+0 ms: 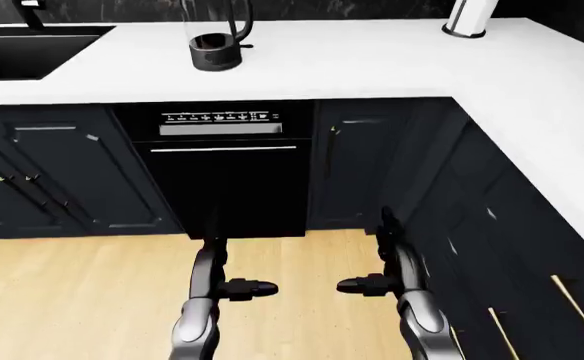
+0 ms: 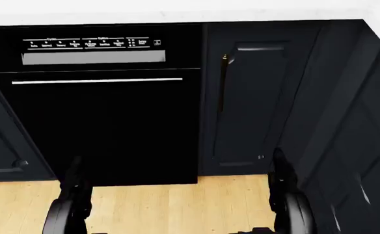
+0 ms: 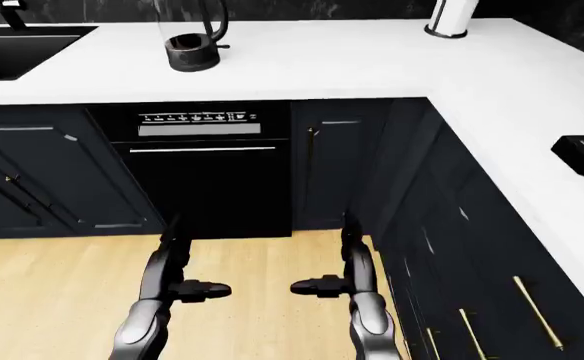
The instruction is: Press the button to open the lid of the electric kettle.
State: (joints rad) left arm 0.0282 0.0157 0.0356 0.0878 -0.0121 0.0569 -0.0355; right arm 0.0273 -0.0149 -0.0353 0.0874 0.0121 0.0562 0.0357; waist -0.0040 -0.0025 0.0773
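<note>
Fingers [image 1: 257, 287] of both hands hang loosely open and empty, well below the electric kettle [image 1: 216, 39] on the tabletop [image 1: 372, 64], probably light, rigid glass whose lid button needs only a gentle fingertip press

white countertop [image 1: 372, 67], navy-black cabinets [image 1: 62, 172] w/ gold handles [image 3: 537, 311], black dishwasher [image 1: 227, 180] w/ silver bar + white panel lettering, light wood-grain floor [image 1: 72, 300], kettle [image 1: 215, 37] clear glass on black base, dark marbled backsplash [image 1: 342, 7]
</note>
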